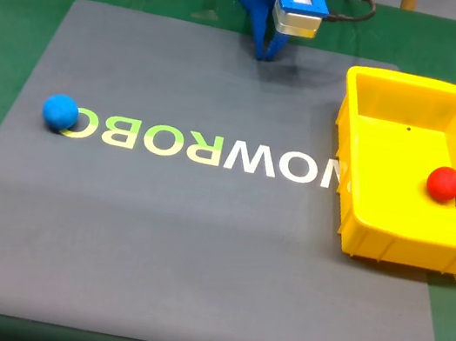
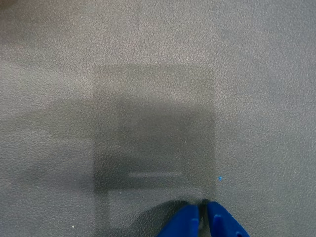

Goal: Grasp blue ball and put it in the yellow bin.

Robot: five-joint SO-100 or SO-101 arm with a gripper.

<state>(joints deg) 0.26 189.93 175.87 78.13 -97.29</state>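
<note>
i see the ball (image 1: 60, 112) resting near the mat's (image 1: 197, 245) left edge in the fixed view, just beside the printed lettering. the bin (image 1: 380, 237) sits at the mat's right edge with a red ball (image 1: 445, 183) inside. my gripper (image 1: 266, 54) hangs at the far edge, its tips together and holding nothing; the wrist view shows the tips (image 2: 202, 219) nearly touching over bare mat.

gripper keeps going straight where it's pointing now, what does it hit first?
The grey mat. The gripper, tips together, points down at bare mat; nothing else lies in that line. The blue ball sits far off to the left in the fixed view.
</note>
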